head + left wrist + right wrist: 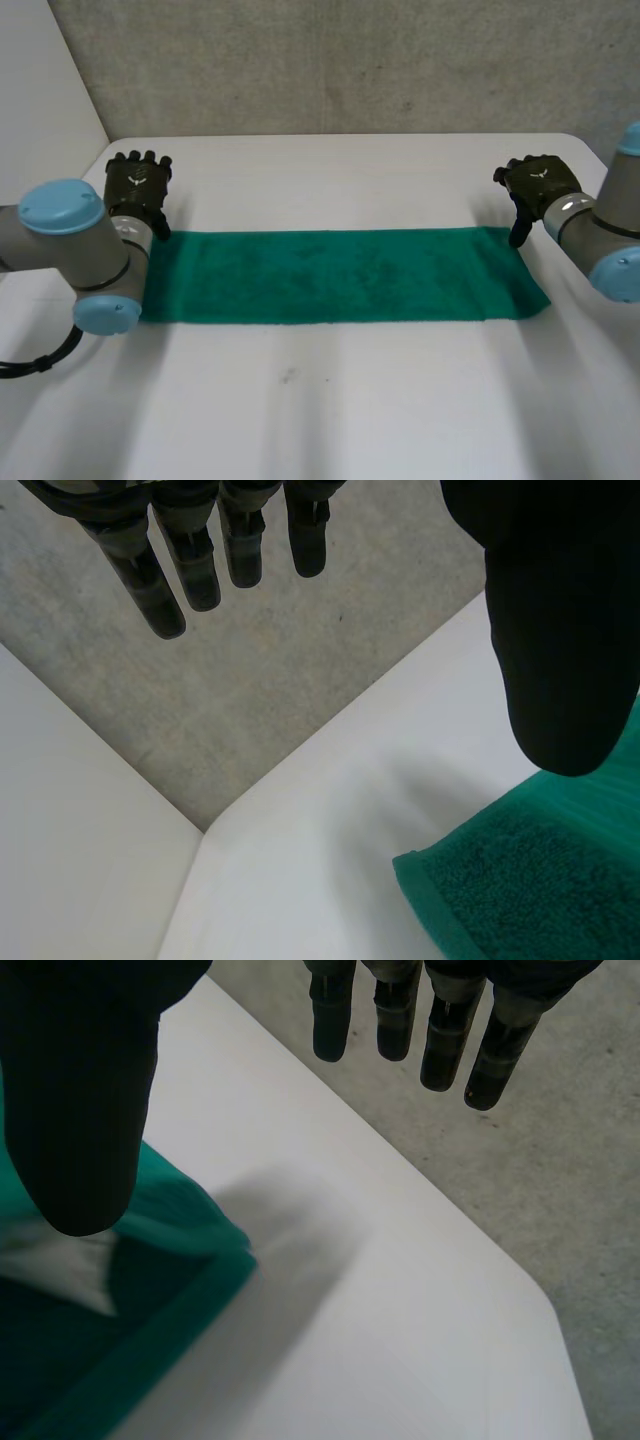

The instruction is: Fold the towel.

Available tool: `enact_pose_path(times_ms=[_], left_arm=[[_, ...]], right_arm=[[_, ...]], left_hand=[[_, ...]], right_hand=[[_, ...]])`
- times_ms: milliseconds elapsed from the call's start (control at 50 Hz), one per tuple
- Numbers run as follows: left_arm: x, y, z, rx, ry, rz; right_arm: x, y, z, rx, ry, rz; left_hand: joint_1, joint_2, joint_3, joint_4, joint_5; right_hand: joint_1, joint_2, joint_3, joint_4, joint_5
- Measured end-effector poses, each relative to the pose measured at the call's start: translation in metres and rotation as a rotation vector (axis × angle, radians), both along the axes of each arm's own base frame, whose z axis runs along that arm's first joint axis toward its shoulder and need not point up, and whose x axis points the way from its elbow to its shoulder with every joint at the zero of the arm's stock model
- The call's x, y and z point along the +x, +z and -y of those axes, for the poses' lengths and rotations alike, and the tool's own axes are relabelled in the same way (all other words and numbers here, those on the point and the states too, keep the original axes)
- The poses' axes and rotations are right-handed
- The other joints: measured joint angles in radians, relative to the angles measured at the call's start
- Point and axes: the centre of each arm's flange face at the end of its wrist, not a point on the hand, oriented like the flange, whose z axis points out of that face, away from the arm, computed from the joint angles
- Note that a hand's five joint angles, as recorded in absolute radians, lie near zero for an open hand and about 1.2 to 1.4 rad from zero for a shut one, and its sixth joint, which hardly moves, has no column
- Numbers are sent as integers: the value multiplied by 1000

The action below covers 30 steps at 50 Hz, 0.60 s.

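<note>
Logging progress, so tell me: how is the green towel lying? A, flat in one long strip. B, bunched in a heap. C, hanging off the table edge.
A: the towel lies flat as a long strip on the table, left hand and right hand open by its far corners.

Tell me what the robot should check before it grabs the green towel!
1. Towel flat on the table: ok.
2. Left hand at the far left corner, fingers straight: ok.
3. Right hand at the far right corner, fingers straight: ok.
4. Towel pinched by either hand: not ok, not yet.
5. Thumbs touching it: cannot tell.
</note>
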Motion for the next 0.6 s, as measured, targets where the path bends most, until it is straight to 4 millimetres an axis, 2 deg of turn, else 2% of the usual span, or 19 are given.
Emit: enact_pose_path(times_ms=[20, 60, 80, 140, 200, 300, 440, 540, 580, 600], left_arm=[[2, 5, -5, 1, 1, -1], [3, 10, -10, 2, 2, -2], [5, 13, -15, 5, 4, -3], [11, 19, -28, 20, 9, -1], [14, 20, -37, 35, 12, 1], [19, 16, -50, 66, 16, 8], [22, 12, -61, 93, 17, 14], [22, 10, -63, 100, 18, 16], [22, 10, -63, 102, 18, 16], [22, 10, -63, 103, 18, 16]], right_arm=[[-1, 5, -11, 15, 8, 9], [-2, 8, -18, 25, 14, 13], [-3, 10, -30, 46, 24, 16], [-7, 8, -54, 95, 37, 14], [-12, 4, -66, 121, 35, 10], [-19, -5, -77, 140, 26, 6], [-25, -18, -78, 142, 22, -10], [-32, -37, -70, 152, 5, -43], [-40, -44, -63, 155, -19, -66], [-44, -46, -61, 155, -29, -74]], left_hand=[[0, 0, 0, 0, 0], [0, 0, 0, 0, 0], [0, 0, 0, 0, 0], [0, 0, 0, 0, 0], [0, 0, 0, 0, 0], [0, 0, 0, 0, 0], [0, 0, 0, 0, 0], [0, 0, 0, 0, 0], [0, 0, 0, 0, 0], [0, 0, 0, 0, 0]], right_hand=[[0, 0, 0, 0, 0], [0, 0, 0, 0, 0], [0, 0, 0, 0, -3], [0, 0, 0, 0, -3], [0, 0, 0, 0, -3], [0, 0, 0, 0, -3], [4, 3, 8, 3, 2], [159, 201, 215, 183, 170], [609, 721, 720, 692, 648], [697, 849, 834, 808, 758]])
